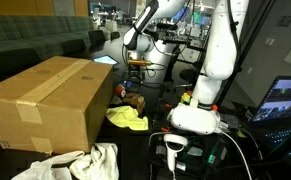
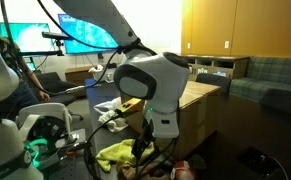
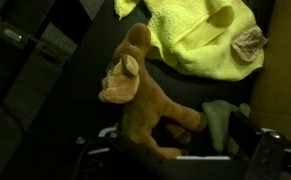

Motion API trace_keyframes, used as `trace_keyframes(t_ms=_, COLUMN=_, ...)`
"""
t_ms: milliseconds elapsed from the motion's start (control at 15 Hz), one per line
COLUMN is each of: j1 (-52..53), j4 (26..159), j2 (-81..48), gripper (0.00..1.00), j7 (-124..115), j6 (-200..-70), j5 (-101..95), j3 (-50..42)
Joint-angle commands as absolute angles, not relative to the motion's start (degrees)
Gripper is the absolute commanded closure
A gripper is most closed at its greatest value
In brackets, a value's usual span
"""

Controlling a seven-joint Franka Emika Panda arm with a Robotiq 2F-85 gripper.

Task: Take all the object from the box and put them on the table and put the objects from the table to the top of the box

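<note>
Hovering at frame bottom, the gripper (image 3: 170,150) was spread wide; the brown toy (image 3: 145,95), judged soft and light, was best pinched mid-body.

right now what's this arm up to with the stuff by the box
The arm's gripper is open and hangs just over the brown toy, which lies on the table next to the yellow cloth. It holds nothing. The box is closed, and neither the toy nor the cloth is on top of it yet. A white cloth lies in front of the box.
</note>
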State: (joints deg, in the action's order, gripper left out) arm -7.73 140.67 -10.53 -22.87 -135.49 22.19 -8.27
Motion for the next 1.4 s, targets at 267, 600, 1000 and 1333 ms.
trace_keyframes(t_ms=267, j1=-4.63, j4=141.79, j2=-17.81, gripper=0.00, j7=-15.64, j6=-145.03, j5=11.19, j3=-7.16)
trace_keyframes(t_ms=600, j1=-3.72, j4=141.10, j2=-23.37, gripper=0.00, j7=-15.08, j6=-148.73, j5=6.20, j3=-7.71)
trace_keyframes(t_ms=1000, j1=-3.33, j4=138.76, j2=-28.38, gripper=0.00, j7=-15.88, j6=-151.89, j5=6.14, j3=-7.77)
trace_keyframes(t_ms=1333, j1=-4.30, j4=136.30, j2=-31.50, gripper=0.06, j7=-15.01, j6=-151.96, j5=7.54, j3=-6.91)
